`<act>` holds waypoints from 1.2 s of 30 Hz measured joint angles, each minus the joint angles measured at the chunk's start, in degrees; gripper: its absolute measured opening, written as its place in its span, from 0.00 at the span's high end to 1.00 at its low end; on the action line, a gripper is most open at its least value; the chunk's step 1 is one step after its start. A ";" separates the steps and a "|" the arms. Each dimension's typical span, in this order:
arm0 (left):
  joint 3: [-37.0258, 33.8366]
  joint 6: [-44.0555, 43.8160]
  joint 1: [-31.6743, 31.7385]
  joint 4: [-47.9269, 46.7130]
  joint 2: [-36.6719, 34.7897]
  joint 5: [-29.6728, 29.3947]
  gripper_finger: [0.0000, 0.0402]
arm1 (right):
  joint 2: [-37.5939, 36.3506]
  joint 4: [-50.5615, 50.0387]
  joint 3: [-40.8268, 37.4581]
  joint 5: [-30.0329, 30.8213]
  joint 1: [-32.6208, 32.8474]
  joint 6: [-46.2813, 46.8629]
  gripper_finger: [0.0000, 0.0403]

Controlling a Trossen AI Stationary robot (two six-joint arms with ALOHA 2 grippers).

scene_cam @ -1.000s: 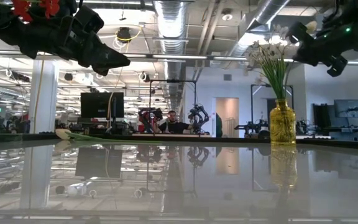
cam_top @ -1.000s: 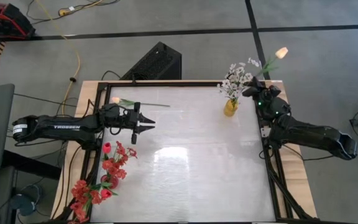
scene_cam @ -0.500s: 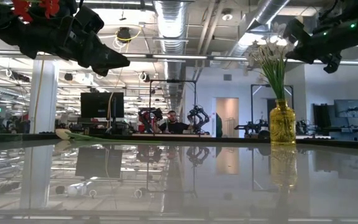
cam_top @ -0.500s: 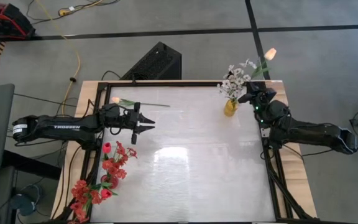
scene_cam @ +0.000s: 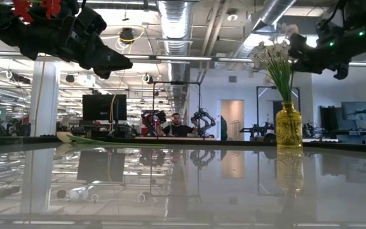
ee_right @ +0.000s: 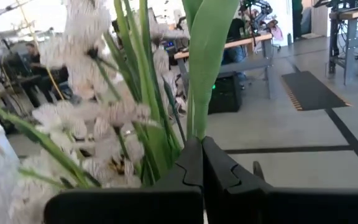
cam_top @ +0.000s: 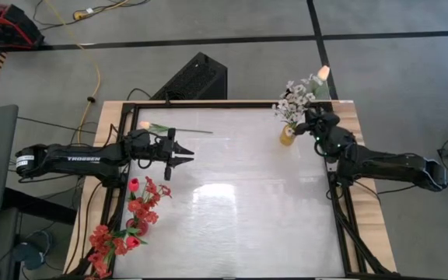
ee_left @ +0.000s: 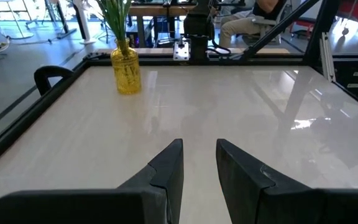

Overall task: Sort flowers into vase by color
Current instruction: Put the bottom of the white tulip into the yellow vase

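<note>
A yellow vase (scene_cam: 288, 126) of white flowers (scene_cam: 273, 56) stands on the table (scene_cam: 183, 191). 1 tulip (scene_cam: 65, 137) lies flat on the far side. 2 arms hang above.

Glossy white bench (cam_top: 232, 202) framed in black, amber-yellow glass vase (cam_top: 288, 135) filled with white blossom sprays (cam_top: 292, 99) on green stems, peach tulip (cam_top: 324, 72) held aloft, red blossom clusters (cam_top: 142, 204), black arms.

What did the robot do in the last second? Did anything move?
The right gripper, shut on the peach tulip, swung it in toward the yellow vase of white flowers; the blossom moved closer to them. The left gripper stayed where it was, holding nothing. The tulip on the table and the red flowers did not move.
</note>
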 joint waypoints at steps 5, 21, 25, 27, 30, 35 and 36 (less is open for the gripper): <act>0.00 0.00 -0.02 -0.15 0.00 -0.01 0.79 | 0.02 -3.79 0.00 -0.02 1.50 -0.02 0.96; 0.00 -1.07 -0.02 -0.13 0.00 -0.66 0.79 | 0.02 -9.54 0.00 0.04 5.65 3.24 0.92; 0.00 -1.11 -0.02 -0.12 0.00 -0.66 0.79 | 0.02 -11.78 0.00 0.09 6.41 4.03 0.93; 0.00 -1.11 -0.02 -0.12 0.00 -0.66 0.79 | 0.02 -11.93 0.02 0.09 7.08 4.01 0.94; 0.00 -1.11 -0.02 -0.16 0.00 -0.66 0.79 | 0.02 -12.14 0.01 0.08 8.00 3.99 0.93; 0.00 -1.11 -0.02 -0.83 0.00 -0.67 0.79 | 0.04 -14.17 0.00 0.13 8.79 3.99 0.91; 0.00 -1.11 -0.02 -0.94 0.00 -0.66 0.79 | 0.02 -14.16 0.02 0.11 8.77 3.97 0.91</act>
